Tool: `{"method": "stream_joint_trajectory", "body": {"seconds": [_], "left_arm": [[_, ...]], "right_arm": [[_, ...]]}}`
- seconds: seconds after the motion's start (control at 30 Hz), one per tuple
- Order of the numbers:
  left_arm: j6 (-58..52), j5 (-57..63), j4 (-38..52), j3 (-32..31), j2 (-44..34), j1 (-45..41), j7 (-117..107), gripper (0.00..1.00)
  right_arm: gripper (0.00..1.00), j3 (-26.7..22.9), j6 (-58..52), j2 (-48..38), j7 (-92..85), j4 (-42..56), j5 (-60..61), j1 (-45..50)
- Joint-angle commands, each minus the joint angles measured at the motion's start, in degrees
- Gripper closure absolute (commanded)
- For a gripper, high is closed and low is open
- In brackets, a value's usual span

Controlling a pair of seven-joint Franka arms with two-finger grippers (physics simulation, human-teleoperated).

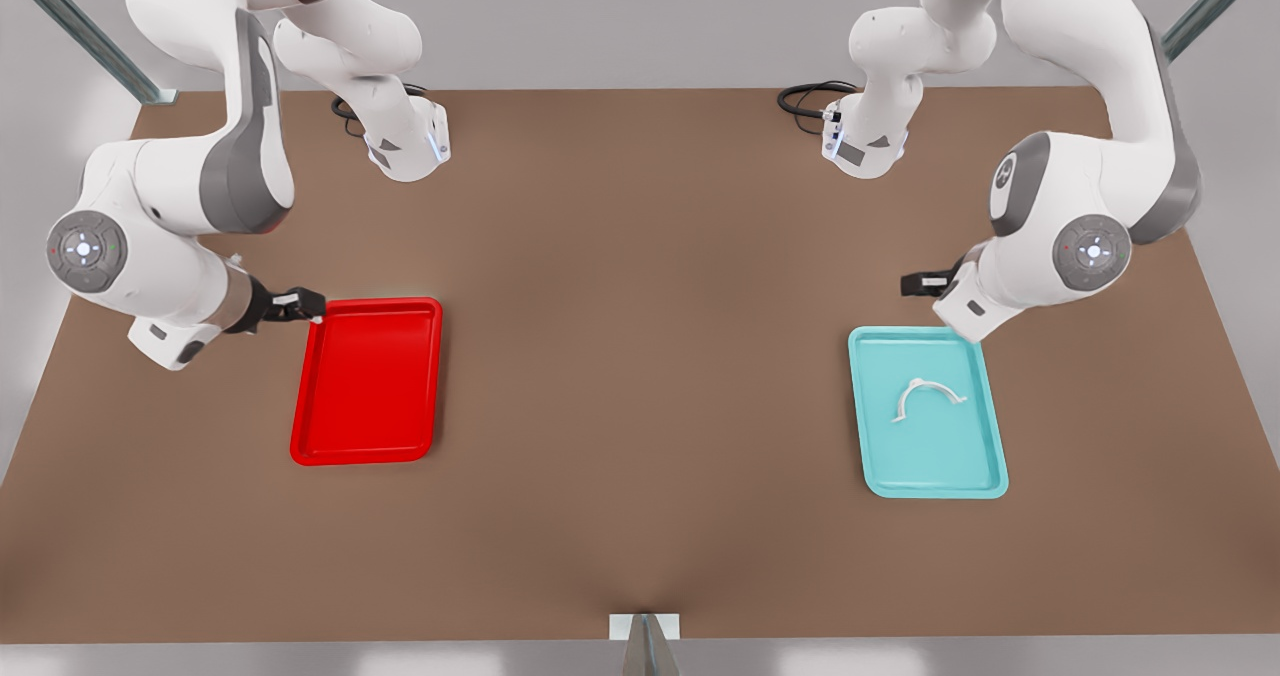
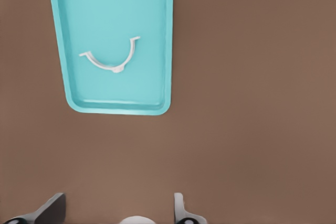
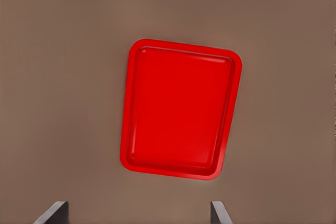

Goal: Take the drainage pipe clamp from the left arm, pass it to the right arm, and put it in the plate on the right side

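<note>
Brown desk (image 1: 640, 376) in front of you: on the front view's right, the teal tray (image 1: 880, 456) holds the drainage pipe clamp (image 1: 927, 397), lying flat mid-tray, its long axis across the tray's width, arch bulging toward the far edge, tabs out sideways. Your left hand (image 2: 118, 208) hangs over bare desk near that tray, fingers spread, gripping nothing. On the front view's left, the red plate (image 1: 365, 436) carries nothing; your right hand (image 3: 139, 213) hovers by it, spread too.
</note>
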Motion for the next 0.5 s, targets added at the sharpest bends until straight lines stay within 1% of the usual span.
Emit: {"method": "stream_joint_trajectory", "body": {"seconds": [0.0, 0.1, 0.13, 0.17, 0.23, 0.3, 0.37, 0.4, 0.47], "left_arm": [[7.15, 1.41, -1.66, -0.1, -0.52, 0.69, 3.87, 0.0], [5.3, 1.5, -1.22, -0.46, 0.7, 0.87, 2.38, 0.0], [7.13, 1.5, -1.22, -0.28, 4.3, 1.31, -1.23, 0.0], [12.58, 1.5, -1.31, -0.28, 7.73, 1.48, -2.81, 0.0], [21.73, 1.5, -1.92, 0.16, 12.13, 2.1, 4.74, 0.0], [24.81, 1.68, -2.19, 2.26, 13.8, 2.19, 11.42, 0.0], [28.76, 1.68, -5.35, 5.43, 14.68, 2.1, 11.6, 0.0], [33.85, 1.68, -9.74, 5.52, 14.68, 2.01, 11.6, 0.0], [47.65, 1.68, -18.18, 5.43, 15.56, 1.75, 14.76, 0.0]], "right_arm": [[0.0, -0.03, 2.19, 0.01, -1.84, 0.06, -0.17, 0.1], [0.0, -0.03, 3.42, 1.33, -2.63, 0.85, -0.26, -0.52], [0.0, -0.11, 4.13, 2.12, -2.9, 2.52, -0.17, -0.69], [0.0, -0.2, 4.21, 3.88, -2.64, 2.7, 0.0, -1.13], [0.0, -0.11, 4.3, 5.37, -2.37, 3.84, 0.44, -1.05], [0.0, -0.11, 4.3, 5.46, -2.46, 3.84, -0.26, -0.87], [0.0, -0.11, 4.3, 5.55, -2.46, 3.84, -0.35, -0.96], [0.0, -0.11, 4.3, 5.64, -2.55, 3.84, -0.35, -0.87], [0.0, -0.11, 4.3, 6.16, -2.63, 3.93, -0.44, -0.87]]}}
